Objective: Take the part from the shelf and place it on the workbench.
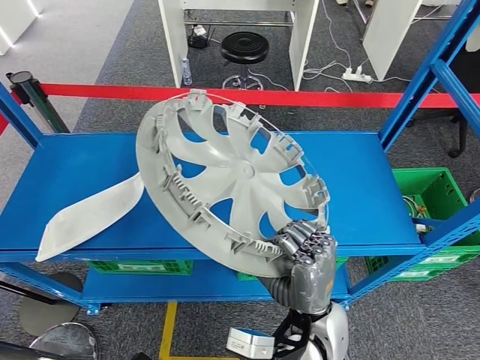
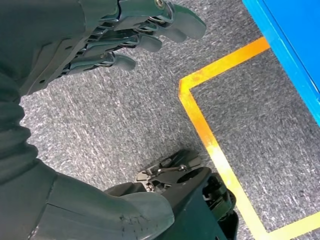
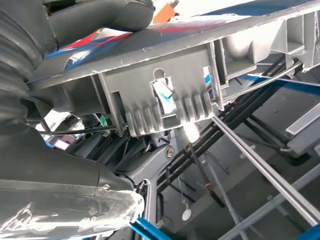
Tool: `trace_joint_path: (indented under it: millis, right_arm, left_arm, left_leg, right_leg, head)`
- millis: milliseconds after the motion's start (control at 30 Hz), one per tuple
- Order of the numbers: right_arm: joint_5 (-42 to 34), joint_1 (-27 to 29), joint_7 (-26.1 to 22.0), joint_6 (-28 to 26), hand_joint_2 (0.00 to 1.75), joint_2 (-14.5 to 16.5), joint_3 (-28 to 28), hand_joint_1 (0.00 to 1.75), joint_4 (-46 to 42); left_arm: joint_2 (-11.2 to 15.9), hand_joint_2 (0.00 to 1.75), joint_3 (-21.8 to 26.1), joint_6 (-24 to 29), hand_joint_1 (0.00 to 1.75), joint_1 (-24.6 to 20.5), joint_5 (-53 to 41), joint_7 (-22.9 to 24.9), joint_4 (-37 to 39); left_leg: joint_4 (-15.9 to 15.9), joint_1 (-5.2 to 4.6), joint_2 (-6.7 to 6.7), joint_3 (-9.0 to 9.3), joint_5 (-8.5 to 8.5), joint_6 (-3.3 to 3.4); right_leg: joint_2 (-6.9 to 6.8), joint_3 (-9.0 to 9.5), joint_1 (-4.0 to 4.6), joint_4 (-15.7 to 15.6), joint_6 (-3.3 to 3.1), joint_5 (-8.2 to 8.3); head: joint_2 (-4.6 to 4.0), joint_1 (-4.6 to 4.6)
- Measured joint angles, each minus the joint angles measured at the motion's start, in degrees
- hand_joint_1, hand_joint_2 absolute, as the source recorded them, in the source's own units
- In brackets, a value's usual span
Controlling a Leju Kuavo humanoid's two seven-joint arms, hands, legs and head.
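Note:
A large grey wheel cover with spoke openings and rim clips tilts above the blue shelf, its inner side toward me. My right hand grips its near rim from below, fingers curled over the edge. The right wrist view shows that rim close up, with a plastic clip on it, and my thumb lying on it. My left hand hangs over the grey carpet, its fingers apart and holding nothing.
A flat whitish plastic part lies on the shelf's left part. Blue uprights frame the shelf, green bins sit lower right. A red barrier tape runs behind, with a black stool beyond. Yellow floor tape marks the carpet.

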Motion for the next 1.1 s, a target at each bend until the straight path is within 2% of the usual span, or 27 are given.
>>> trace_joint_path:
  millis: [33, 67, 100, 133, 200, 233, 267, 333, 367, 400, 433, 500, 533, 567, 600, 633, 667, 733, 767, 833, 867, 900, 967, 1000, 1033, 1067, 1100]
  right_arm:
    - [0.09, 0.09, -0.15, 0.00, 1.75, -0.09, 0.06, 1.75, 0.14]
    - [0.22, 0.18, -0.22, 0.00, 1.75, -0.15, 0.08, 1.75, 0.28]
    - [0.34, 0.24, -0.22, 0.00, 1.75, -0.19, 0.08, 1.75, 0.42]
    - [0.45, 0.27, -0.22, 0.00, 1.75, -0.22, 0.09, 1.75, 0.51]
    - [0.60, 0.28, -0.21, 0.00, 1.75, -0.31, 0.19, 1.75, 0.61]
    - [0.64, 0.31, -0.19, 0.00, 1.75, -0.37, 0.27, 1.75, 0.64]
    - [0.68, 0.36, -0.13, 0.00, 1.75, -0.43, 0.33, 1.75, 0.68]
    - [0.75, 0.46, -0.01, -0.01, 1.75, -0.51, 0.43, 1.75, 0.73]
    - [0.78, 0.48, 0.03, -0.01, 1.75, -0.54, 0.48, 1.75, 0.74]
    - [0.82, 0.47, 0.04, 0.00, 1.75, -0.55, 0.55, 1.75, 0.74]
    - [0.85, 0.46, 0.04, 0.01, 1.75, -0.55, 0.62, 1.75, 0.74]
    - [0.88, 0.44, 0.07, 0.02, 1.75, -0.58, 0.71, 1.75, 0.76]
    - [0.88, 0.44, 0.08, 0.02, 1.75, -0.60, 0.72, 1.75, 0.78]
    - [0.88, 0.44, 0.09, 0.02, 1.75, -0.61, 0.73, 1.75, 0.80]
    - [0.89, 0.44, 0.10, 0.02, 1.75, -0.62, 0.74, 1.75, 0.80]
    - [0.91, 0.44, 0.13, 0.02, 1.75, -0.63, 0.75, 1.75, 0.80]
    - [0.94, 0.44, 0.18, 0.01, 1.75, -0.64, 0.77, 1.75, 0.80]
    - [1.03, 0.42, 0.30, 0.00, 1.75, -0.66, 0.81, 1.75, 0.80]
    - [1.08, 0.41, 0.33, -0.01, 1.75, -0.69, 0.85, 1.75, 0.80]
    - [1.14, 0.41, 0.38, 0.00, 1.75, -0.80, 0.94, 1.75, 0.80]
    - [1.17, 0.43, 0.40, 0.00, 1.75, -0.90, 0.98, 1.75, 0.80]
    - [1.18, 0.45, 0.42, 0.01, 1.75, -1.01, 1.02, 1.75, 0.80]
    - [1.20, 0.50, 0.46, 0.01, 1.75, -1.25, 1.15, 1.75, 0.80]
    - [1.21, 0.54, 0.50, 0.00, 1.75, -1.35, 1.23, 1.75, 0.81]
    - [1.21, 0.61, 0.56, 0.00, 1.75, -1.45, 1.31, 1.75, 0.82]
    - [1.21, 0.72, 0.65, 0.00, 1.75, -1.55, 1.37, 1.75, 0.84]
    - [1.20, 0.84, 0.71, 0.00, 1.75, -1.62, 1.40, 1.75, 0.86]
  left_arm:
    - [-0.01, 1.75, 0.03, -0.02, 0.00, -0.01, -0.13, 0.02, 0.00]
    - [-0.01, 1.75, 0.05, -0.05, 0.00, 0.01, -0.27, 0.03, 0.00]
    - [-0.01, 1.75, 0.07, -0.08, 0.00, 0.02, -0.39, 0.04, 0.00]
    - [-0.04, 1.75, 0.08, -0.10, 0.00, 0.02, -0.49, 0.05, 0.00]
    - [-0.08, 1.75, 0.13, -0.13, 0.00, -0.01, -0.67, 0.05, 0.00]
    - [-0.09, 1.75, 0.16, -0.14, 0.00, -0.02, -0.80, 0.05, 0.00]
    - [-0.08, 1.75, 0.22, -0.14, 0.00, -0.02, -0.94, 0.05, 0.00]
    - [-0.02, 1.75, 0.35, -0.11, 0.00, 0.02, -1.19, 0.05, 0.00]
    - [0.02, 1.75, 0.40, -0.09, 0.00, 0.03, -1.29, 0.05, 0.00]
    - [0.07, 1.75, 0.43, -0.07, 0.00, 0.03, -1.38, 0.04, 0.00]
    - [0.11, 1.75, 0.44, -0.05, 0.00, 0.02, -1.43, 0.04, 0.00]
    - [0.09, 1.75, 0.44, -0.05, 0.00, 0.02, -1.50, 0.03, 0.00]
    - [0.08, 1.75, 0.44, -0.05, 0.00, 0.02, -1.52, 0.03, 0.00]
    - [0.07, 1.75, 0.44, -0.05, 0.00, 0.02, -1.54, 0.03, 0.00]
    - [0.08, 1.75, 0.44, -0.05, 0.00, 0.01, -1.56, 0.03, 0.00]
    - [0.09, 1.75, 0.44, -0.04, 0.00, -0.03, -1.59, 0.03, 0.00]
    - [0.10, 1.75, 0.44, -0.03, 0.00, -0.10, -1.63, 0.04, 0.00]
    - [0.11, 1.75, 0.44, 0.02, 0.00, -0.33, -1.71, 0.04, 0.00]
    - [0.11, 1.75, 0.44, 0.05, 0.00, -0.43, -1.76, 0.05, 0.00]
    - [0.07, 1.75, 0.46, 0.10, 0.00, -0.45, -1.86, 0.08, 0.00]
    - [0.05, 1.75, 0.48, 0.10, 0.00, -0.41, -1.89, 0.12, 0.00]
    - [0.04, 1.75, 0.51, 0.10, 0.00, -0.39, -1.91, 0.16, 0.00]
    - [0.03, 1.75, 0.68, 0.13, 0.00, -0.44, -1.99, 0.21, 0.00]
    - [0.02, 1.75, 0.79, 0.13, 0.00, -0.47, -2.04, 0.21, 0.00]
    - [-0.01, 1.75, 0.88, 0.14, 0.00, -0.49, -2.10, 0.22, 0.00]
    - [-0.03, 1.75, 0.95, 0.13, 0.00, -0.50, -2.14, 0.25, 0.00]
    - [-0.04, 1.75, 0.98, 0.13, 0.00, -0.51, -2.17, 0.29, 0.00]
  left_leg:
    - [0.01, -0.04, 0.00, -0.01, 0.00, 0.00]
    - [0.03, -0.06, 0.00, -0.01, 0.00, -0.01]
    - [0.07, -0.06, -0.01, 0.00, 0.02, -0.04]
    - [0.15, -0.05, -0.03, 0.01, 0.03, -0.11]
    - [0.37, -0.14, -0.07, -0.17, 0.13, -0.58]
    - [0.47, -0.18, -0.09, -0.31, 0.30, -0.97]
    - [0.52, -0.18, -0.10, -0.45, 0.56, -1.42]
    - [0.54, -0.05, -0.13, -0.66, 0.98, -2.22]
    - [0.85, 0.03, -0.14, -0.88, 0.48, -2.63]
    - [1.92, 0.14, -0.15, -1.34, -0.81, -3.05]
    - [4.05, 0.31, -0.15, -2.11, -2.87, -3.45]
    - [10.90, 0.70, -0.12, -4.14, -7.60, -4.22]
    - [13.81, 0.88, -0.11, -4.76, -8.93, -4.49]
    - [15.21, 1.03, -0.11, -4.64, -9.18, -4.67]
    - [14.43, 1.15, -0.10, -3.49, -8.30, -4.77]
    - [11.72, 1.25, -0.10, -1.39, -6.77, -4.78]
    - [7.79, 1.32, -0.11, 1.25, -5.46, -4.69]
    - [1.04, 1.19, -0.21, 5.52, -4.43, -4.17]
    - [-0.58, 1.06, -0.27, 6.34, -4.54, -3.85]
    - [-1.13, 0.93, -0.27, 6.03, -4.25, -3.09]
    - [-1.26, 0.96, -0.14, 5.70, -3.88, -2.64]
    - [-1.38, 1.01, -0.01, 5.30, -3.44, -2.11]
    - [-1.51, 0.94, 0.22, 4.26, -2.43, -1.29]
    - [-1.48, 0.80, 0.23, 3.61, -1.96, -1.07]
    - [-1.44, 0.62, 0.26, 2.94, -1.47, -0.96]
    - [-1.42, 0.41, 0.28, 2.28, -0.98, -0.88]
    - [-1.38, 0.20, 0.30, 1.63, -0.49, -0.83]
  right_leg:
    - [0.00, -1.67, 0.00, 2.82, 0.00, -0.50]
    - [-0.01, -2.44, 0.00, 3.59, -0.01, 0.27]
    - [-0.04, -2.21, -0.01, 2.22, -0.07, 2.13]
    - [-0.10, -0.97, -0.02, -1.19, -0.17, 4.68]
    - [-0.20, 2.01, 0.08, -8.05, -0.47, 8.20]
    - [-0.20, 2.84, 0.17, -10.00, -0.60, 9.00]
    - [-0.12, 3.04, 0.31, -10.54, -0.76, 9.16]
    - [-0.05, 2.57, 0.33, -10.72, -1.39, 9.89]
    - [-0.09, 2.36, 0.25, -10.87, -1.86, 10.29]
    - [-0.18, 2.07, 0.11, -11.04, -2.34, 10.72]
    - [-0.29, 1.72, 0.00, -11.18, -2.72, 11.14]
    - [-0.42, 0.82, 0.04, -11.13, -3.03, 11.82]
    - [-0.47, 0.32, 0.06, -11.07, -3.04, 12.18]
    - [-0.50, -0.19, 0.07, -10.99, -3.02, 12.52]
    - [-0.50, -0.67, 0.06, -10.88, -2.94, 12.82]
    - [-0.48, -1.09, 0.05, -10.76, -2.81, 13.10]
    - [-0.45, -1.41, 0.04, -10.65, -2.61, 13.34]
    - [-0.43, -1.89, 0.14, -10.55, -2.01, 13.88]
    - [-0.43, -2.05, 0.18, -10.55, -1.65, 14.21]
    - [-0.42, -2.30, 0.19, -10.64, -0.91, 14.87]
    - [-0.40, -2.57, 0.14, -10.43, -0.60, 14.60]
    - [-0.39, -3.09, 0.10, -9.57, -0.37, 13.52]
    - [-0.38, -5.02, 0.06, -4.51, -0.21, 8.84]
    - [-0.37, -6.14, 0.09, -0.78, -0.22, 6.28]
    - [-0.37, -6.95, 0.12, 2.65, -0.26, 4.54]
    - [-0.37, -7.12, 0.18, 4.77, -0.37, 4.02]
    - [-0.38, -6.31, 0.26, 4.90, -0.60, 4.78]
  head:
    - [0.00, -0.02]
    - [0.00, -0.01]
    - [0.00, 0.00]
    - [0.00, 0.01]
    - [0.00, -0.04]
    - [0.00, -0.05]
    - [0.00, -0.09]
    - [0.00, -0.05]
    - [0.00, -0.16]
    - [0.00, -0.30]
    - [0.00, -0.47]
    - [0.00, -0.72]
    - [0.00, -0.72]
    - [0.00, -0.72]
    - [0.00, -0.74]
    - [0.00, -0.74]
    - [0.00, -0.75]
    - [0.00, -0.70]
    - [0.00, -0.68]
    - [0.00, -0.64]
    - [0.00, -0.66]
    - [0.00, -0.59]
    - [0.00, -0.42]
    - [0.00, -0.32]
    - [0.00, -0.28]
    - [0.00, -0.27]
    - [0.00, -0.26]
